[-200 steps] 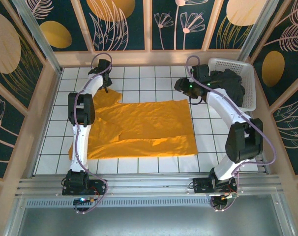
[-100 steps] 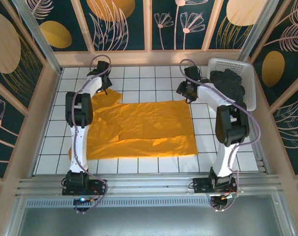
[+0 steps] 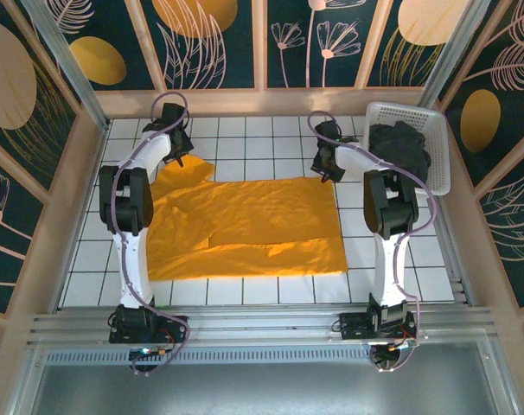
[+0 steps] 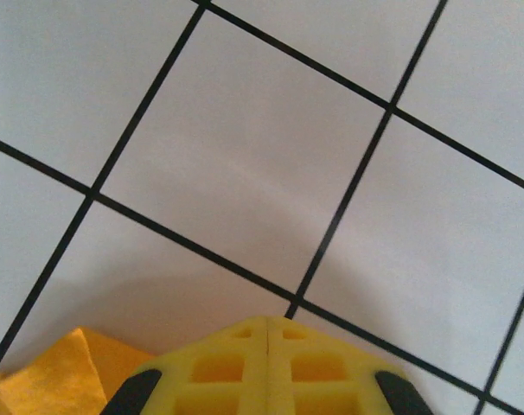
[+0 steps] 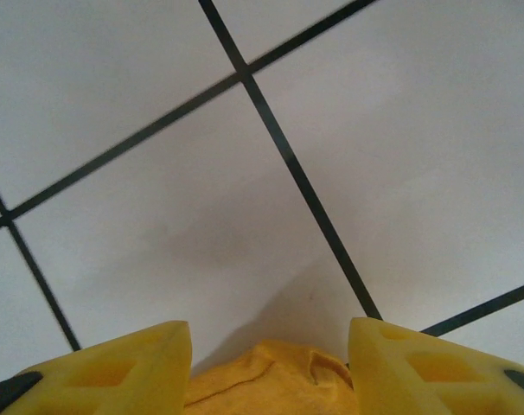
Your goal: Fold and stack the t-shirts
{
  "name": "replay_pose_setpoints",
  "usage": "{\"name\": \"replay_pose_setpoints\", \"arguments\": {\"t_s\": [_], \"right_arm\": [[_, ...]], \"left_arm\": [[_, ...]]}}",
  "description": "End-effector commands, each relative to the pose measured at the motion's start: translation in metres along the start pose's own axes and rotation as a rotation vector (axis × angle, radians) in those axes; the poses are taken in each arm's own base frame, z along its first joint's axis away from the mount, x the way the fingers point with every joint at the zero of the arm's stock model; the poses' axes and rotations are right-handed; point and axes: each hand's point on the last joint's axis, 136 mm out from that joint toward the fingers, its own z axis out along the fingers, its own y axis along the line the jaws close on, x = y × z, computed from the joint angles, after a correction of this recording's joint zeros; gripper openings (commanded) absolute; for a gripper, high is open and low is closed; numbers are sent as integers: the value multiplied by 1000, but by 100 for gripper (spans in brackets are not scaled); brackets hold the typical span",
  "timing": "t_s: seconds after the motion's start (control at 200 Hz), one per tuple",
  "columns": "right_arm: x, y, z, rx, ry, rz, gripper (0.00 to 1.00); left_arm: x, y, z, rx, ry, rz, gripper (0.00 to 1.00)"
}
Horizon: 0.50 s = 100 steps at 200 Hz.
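The mustard t-shirt (image 3: 245,225) lies spread flat across the tiles. My left gripper (image 3: 177,154) is at the shirt's far left sleeve. Its yellow fingers (image 4: 236,367) are shut, pad against pad, with no cloth showing between them and a bit of mustard cloth (image 4: 59,372) just to their left. My right gripper (image 3: 328,166) hangs over the shirt's far right corner. Its jaws stand open, and that mustard corner (image 5: 271,380) lies between the fingers (image 5: 106,372). The charcoal-black t-shirt (image 3: 402,145) is bunched up in the basket.
The white mesh basket (image 3: 437,121) stands at the back right, close to my right arm. Wooden walls close in the tiled table (image 3: 392,259) at the back and sides. Bare tiles run along the right of the mustard shirt and behind it.
The right arm has come down to the shirt's far right corner. The left arm has shifted left, with its gripper staying by the far left sleeve.
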Motion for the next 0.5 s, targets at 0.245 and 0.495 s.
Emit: {"name": "replay_pose_setpoints", "arguments": {"t_s": [0.245,0.495], "right_arm": [[17,-4,6,52,36,3,37],[20,-11,11,82,40,-24,22]], "left_arm": [[12,-6,-23,79,42,-20,0],[11,-6,-40,91,37,-25,0]]}}
